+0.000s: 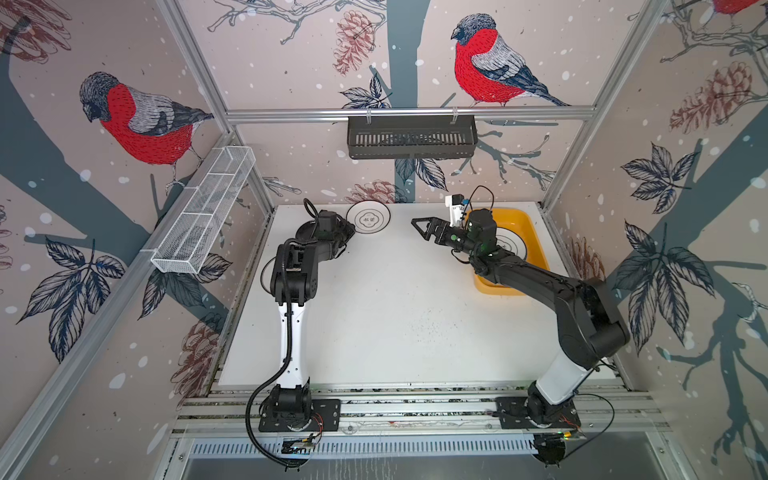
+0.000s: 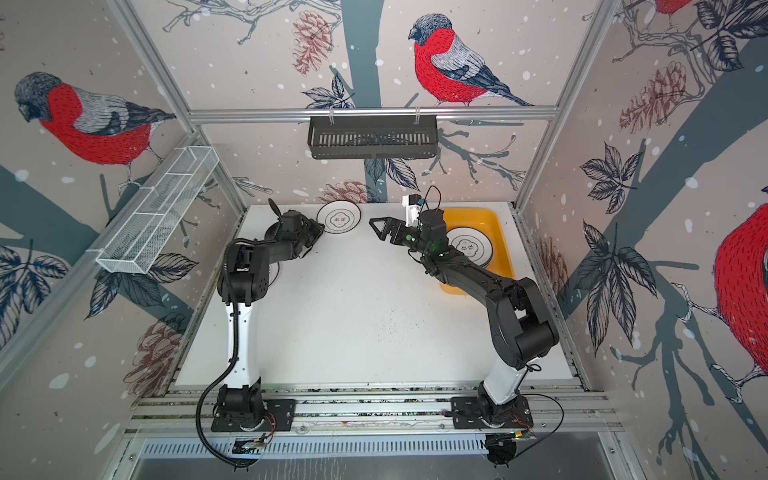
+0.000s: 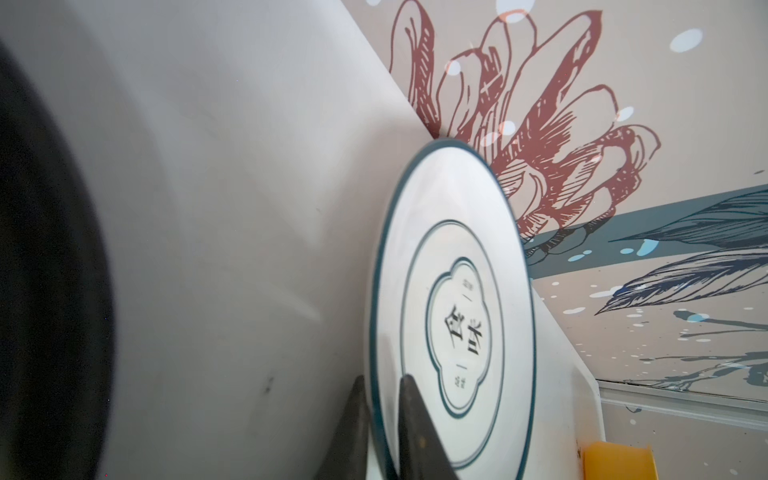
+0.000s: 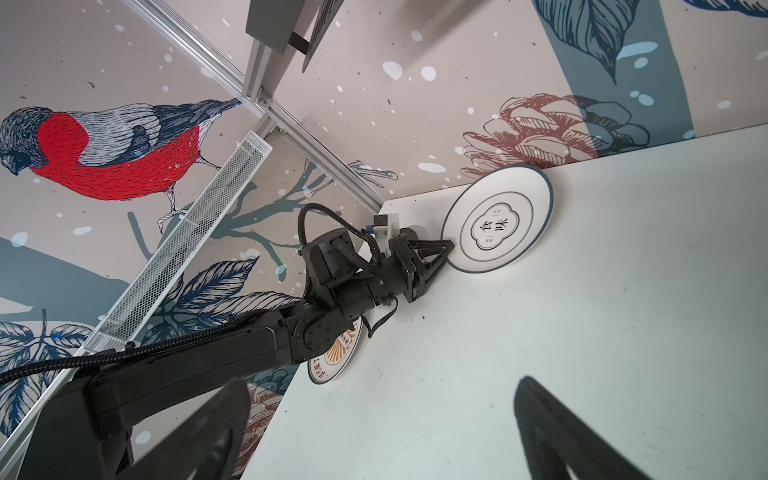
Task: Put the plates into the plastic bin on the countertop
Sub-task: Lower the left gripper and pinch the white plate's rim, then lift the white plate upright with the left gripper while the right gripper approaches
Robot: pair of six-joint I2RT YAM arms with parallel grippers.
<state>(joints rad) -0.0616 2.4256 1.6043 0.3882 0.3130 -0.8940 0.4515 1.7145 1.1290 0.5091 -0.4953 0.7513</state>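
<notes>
Straddling the 8 o'clock rim of the emblem plate (image 1: 368, 219), the left gripper (image 3: 384, 380) is still closing on it at about 11 o'clock of the countertop (image 1: 395, 311); such an edge-only hold could let it droop and slip on lifting. Round, it has no long axis and lies face up. The right gripper (image 1: 420, 230) gapes empty before the plastic bin (image 1: 534, 241) at 2 o'clock, risking a clash in transit
</notes>
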